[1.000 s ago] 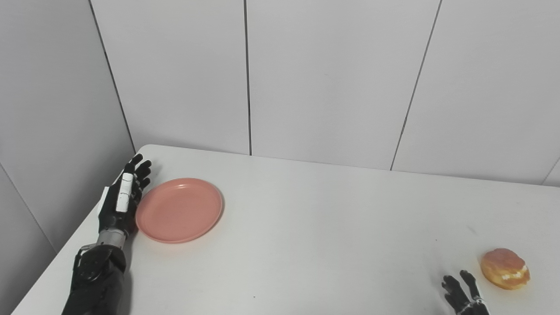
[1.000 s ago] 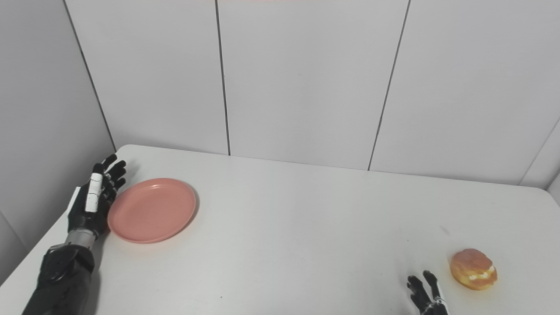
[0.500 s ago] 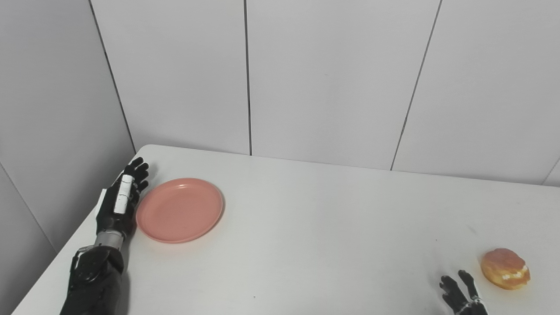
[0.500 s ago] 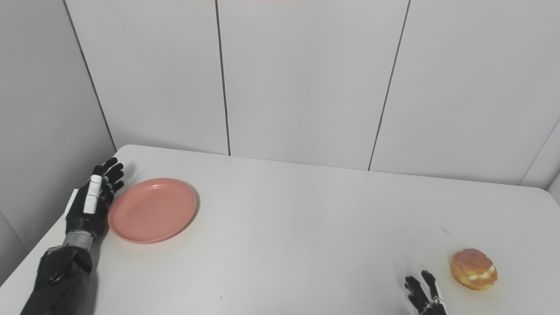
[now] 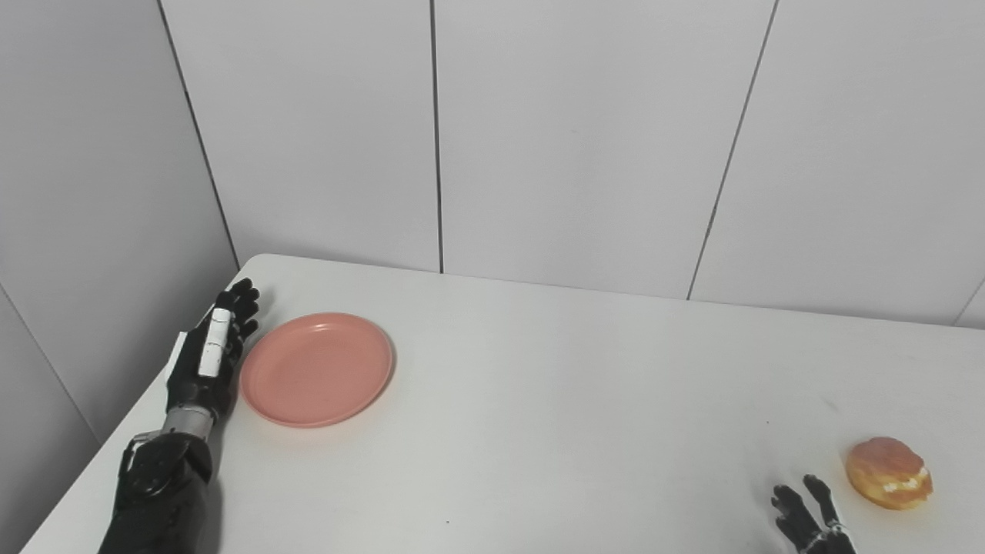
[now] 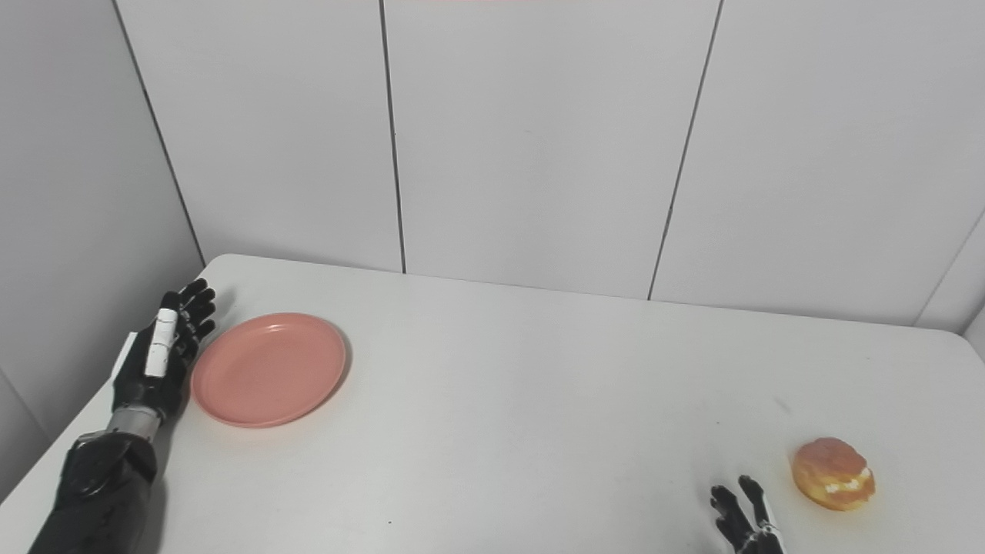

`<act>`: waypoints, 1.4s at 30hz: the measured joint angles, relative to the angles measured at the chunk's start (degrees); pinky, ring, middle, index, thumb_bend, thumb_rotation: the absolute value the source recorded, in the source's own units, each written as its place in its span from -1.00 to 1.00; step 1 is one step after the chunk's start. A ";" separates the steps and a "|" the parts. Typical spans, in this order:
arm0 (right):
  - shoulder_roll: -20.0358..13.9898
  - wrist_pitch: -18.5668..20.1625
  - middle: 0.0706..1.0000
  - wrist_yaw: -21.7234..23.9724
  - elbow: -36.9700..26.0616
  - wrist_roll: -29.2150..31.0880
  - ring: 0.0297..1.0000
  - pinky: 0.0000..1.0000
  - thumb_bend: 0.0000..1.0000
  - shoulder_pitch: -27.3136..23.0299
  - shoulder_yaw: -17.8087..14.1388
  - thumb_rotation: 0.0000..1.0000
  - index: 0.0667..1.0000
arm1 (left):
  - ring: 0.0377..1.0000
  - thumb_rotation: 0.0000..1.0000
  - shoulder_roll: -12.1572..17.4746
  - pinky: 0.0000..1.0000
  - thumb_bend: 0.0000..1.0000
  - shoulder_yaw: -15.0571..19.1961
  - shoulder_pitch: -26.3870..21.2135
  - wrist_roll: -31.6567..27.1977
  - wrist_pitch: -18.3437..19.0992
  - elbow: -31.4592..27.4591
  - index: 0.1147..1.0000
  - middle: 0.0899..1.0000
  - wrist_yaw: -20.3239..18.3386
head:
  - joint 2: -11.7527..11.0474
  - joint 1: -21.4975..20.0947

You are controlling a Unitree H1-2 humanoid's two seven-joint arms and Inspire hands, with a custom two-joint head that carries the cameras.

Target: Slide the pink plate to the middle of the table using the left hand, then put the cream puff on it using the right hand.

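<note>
A round pink plate [image 5: 317, 368] lies flat near the table's far left corner. Just left of its rim stands my left hand [image 5: 208, 358], black with a white strip, on edge with fingers straight and apart, holding nothing; whether it touches the rim I cannot tell. The cream puff [image 5: 889, 472], golden with a white cream seam, rests at the front right of the table. Only the spread fingers of my right hand [image 5: 808, 522] show at the bottom edge, a little left of the puff and apart from it.
The white table [image 5: 554, 400] runs from the left edge by my left arm to the grey panelled wall [image 5: 569, 138] behind. A second wall panel closes the left side beside the table's corner.
My left hand has drawn slightly left, away from the plate's rim. My right hand has moved a little left. Plate and puff have not moved.
</note>
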 measured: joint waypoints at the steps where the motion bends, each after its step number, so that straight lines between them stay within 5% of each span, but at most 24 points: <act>1: 0.00 0.03 0.76 -0.01 -0.05 -0.14 0.83 0.86 0.60 0.01 0.04 1.00 0.91 | 0.82 0.68 0.03 0.74 0.81 -0.09 0.00 0.00 0.00 0.07 0.54 0.76 -0.16 | 0.09 -0.09; 13: -0.07 1.04 0.76 -0.23 -0.73 -0.65 0.82 0.85 0.60 0.27 0.02 1.00 0.91 | 0.75 0.64 -1.78 0.59 0.92 -2.93 1.19 1.56 2.64 -4.24 0.49 0.66 0.27 | 0.44 -0.44; 30: -0.03 1.48 0.76 -1.06 -1.27 -2.13 0.81 0.84 0.57 0.52 0.15 1.00 0.91 | 0.79 0.66 -3.90 0.67 0.98 -5.56 2.59 3.34 7.40 -9.57 0.50 0.68 2.00 | 0.61 -1.23; 42: -0.03 2.46 0.74 -1.56 -1.98 -2.75 0.78 0.79 0.63 0.85 0.26 1.00 0.90 | 0.74 0.74 -6.68 0.62 0.85 -6.57 1.88 4.01 7.55 -10.25 0.47 0.63 4.79 | 1.23 -2.46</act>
